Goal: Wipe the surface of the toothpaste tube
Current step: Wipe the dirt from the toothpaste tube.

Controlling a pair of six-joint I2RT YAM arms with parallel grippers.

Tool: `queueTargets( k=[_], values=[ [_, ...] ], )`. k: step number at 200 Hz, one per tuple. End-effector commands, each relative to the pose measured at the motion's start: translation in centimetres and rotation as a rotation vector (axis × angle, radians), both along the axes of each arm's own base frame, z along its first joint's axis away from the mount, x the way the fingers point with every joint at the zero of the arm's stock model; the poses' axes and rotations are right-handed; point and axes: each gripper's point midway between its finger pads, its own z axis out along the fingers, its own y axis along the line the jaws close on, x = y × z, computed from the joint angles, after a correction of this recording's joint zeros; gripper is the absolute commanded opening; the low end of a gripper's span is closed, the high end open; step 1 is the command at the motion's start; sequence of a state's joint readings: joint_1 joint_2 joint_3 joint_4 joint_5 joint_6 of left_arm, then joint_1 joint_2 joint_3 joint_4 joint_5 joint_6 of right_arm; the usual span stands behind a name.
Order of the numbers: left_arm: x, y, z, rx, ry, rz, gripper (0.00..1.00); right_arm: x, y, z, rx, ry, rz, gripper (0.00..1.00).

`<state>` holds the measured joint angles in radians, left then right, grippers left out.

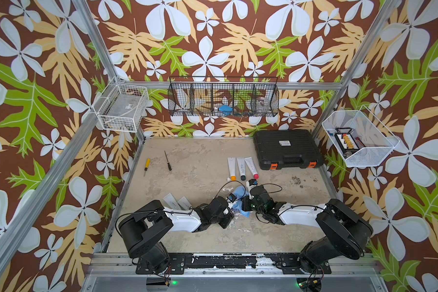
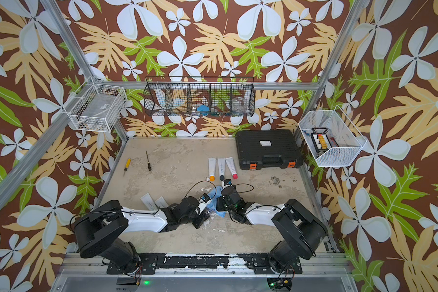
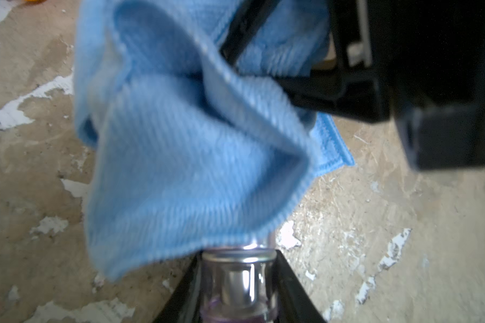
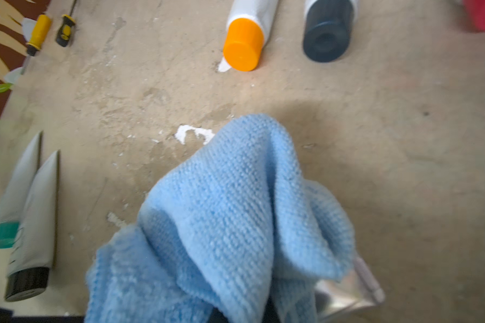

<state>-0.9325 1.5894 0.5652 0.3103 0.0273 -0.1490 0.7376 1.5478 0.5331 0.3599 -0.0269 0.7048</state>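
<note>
Now left gripper (image 3: 237,256) pinches clear-capped silver toothpaste tube (image 3: 237,282) as anchor; right gripper (image 4: 244,313) clamps blue microfibre cloth (image 4: 235,209), draped over tube for wiping.

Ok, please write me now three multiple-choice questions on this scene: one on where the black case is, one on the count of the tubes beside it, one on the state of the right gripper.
1. Where on the table is the black case? A far right corner; B near left corner; C the middle.
2. How many tubes lie in the row beside the case? A two; B three; C five.
3. The right gripper is: A open and empty; B shut on the blue cloth; C shut on a pen.
Answers: 1 A, it lies at the back, on the right; 2 B, three lie side by side; 3 B, the cloth bunches out of its closed jaws.
</note>
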Motion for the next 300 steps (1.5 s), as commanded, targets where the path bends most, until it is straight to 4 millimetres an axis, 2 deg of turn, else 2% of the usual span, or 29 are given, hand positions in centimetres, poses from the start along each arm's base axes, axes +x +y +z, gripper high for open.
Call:
queueTargets(
  k=[1,56,89,127,232,263,300],
  values=[
    [0.5,-0.8,0.6,-0.029,-0.022,-0.006,0.22,-5.2,0.3,-3.0,0.016,0.223,0.080,0.00],
    [0.6,-0.9,0.7,-0.031,-0.025,-0.007,0.22,-5.9,0.8,-0.9,0.077,0.191,0.086,0.00],
    [0.5,-0.8,0.7,-0.029,-0.025,-0.007,0.22,-5.2,-0.2,-1.5,0.005,0.164,0.069,0.00],
    [0.5,-0.8,0.7,-0.028,-0.026,-0.008,0.22,-4.1,-0.5,-1.3,-0.050,0.121,0.065,0.00],
    [0.5,-0.8,0.7,-0.025,-0.027,-0.013,0.22,-0.4,-7.1,-3.4,-0.178,0.142,-0.063,0.00],
    [0.5,-0.8,0.6,-0.024,-0.027,-0.014,0.22,0.3,-8.5,-3.1,-0.187,0.138,-0.096,0.00],
    [0.4,-0.9,0.6,-0.026,-0.023,-0.017,0.22,1.0,-8.9,-1.9,-0.189,0.111,-0.102,0.00]
  ],
)
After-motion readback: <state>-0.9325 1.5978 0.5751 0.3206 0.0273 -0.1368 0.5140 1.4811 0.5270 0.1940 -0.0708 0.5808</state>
